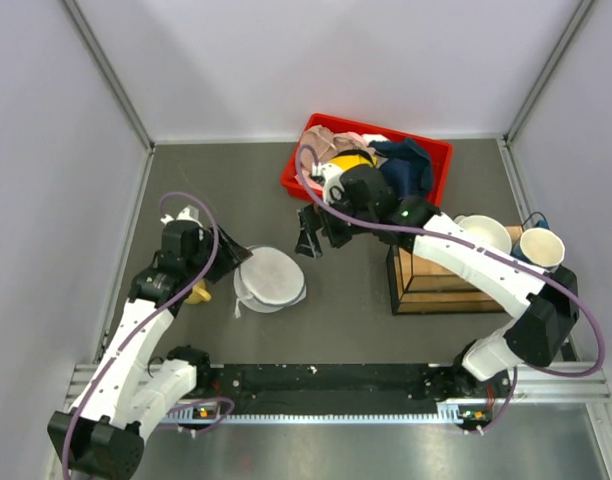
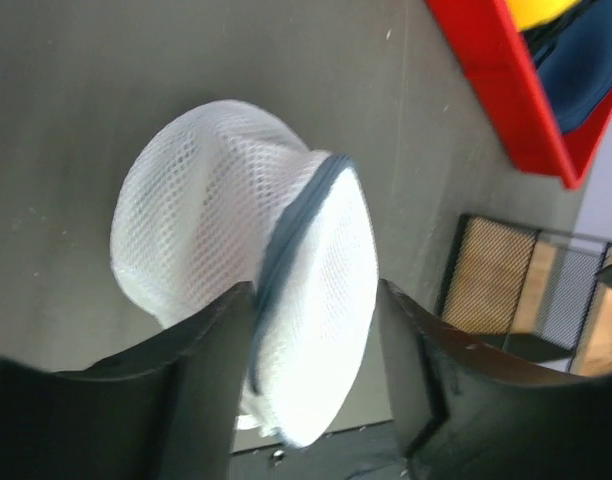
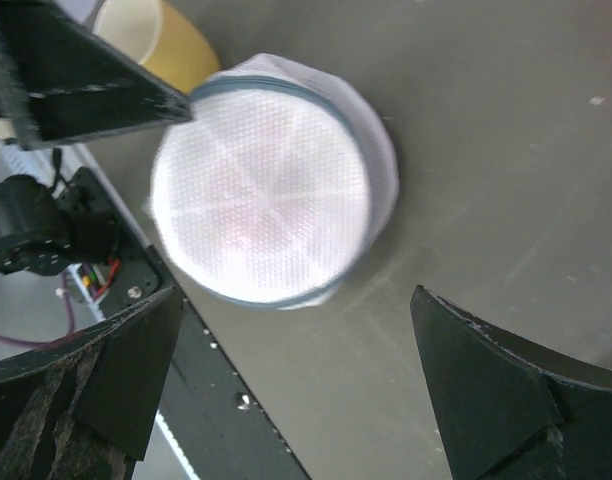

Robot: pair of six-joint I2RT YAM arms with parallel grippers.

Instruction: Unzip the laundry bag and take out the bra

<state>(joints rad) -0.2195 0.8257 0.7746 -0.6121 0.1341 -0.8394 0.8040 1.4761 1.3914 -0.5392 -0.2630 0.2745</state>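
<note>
Where the dark table [image 1: 356,320] lies bare between the two arms, the laundry bag [image 1: 270,281] rests on its side, just right of the left arm's wrist and well apart from the red bin [image 1: 441,160] at the back. The left wrist view shows its white mesh domes joined by a dark zip band [image 2: 298,225] running round the middle.

Left gripper [image 2: 314,290]: jaws apart, straddling the near edge of the bag, with the zip band against the inner face of one finger [image 2: 201,385]. Mesh fills the gap from one finger to the other. Whether the fingers press on it or merely flank it, I cannot tell.

Right gripper [image 1: 312,236]: jaws spread wide, nothing between them, hanging above the table just beyond the bag and apart from it. Its own camera looks down on one round end of the bag.

Other items noted: a navy cloth [image 1: 406,168] and a beige-pink cloth [image 1: 324,140] heaped in the bin; a wooden box [image 1: 436,285] to the right, with a white bowl [image 1: 483,232] and a blue mug [image 1: 541,247] at its far end.
</note>
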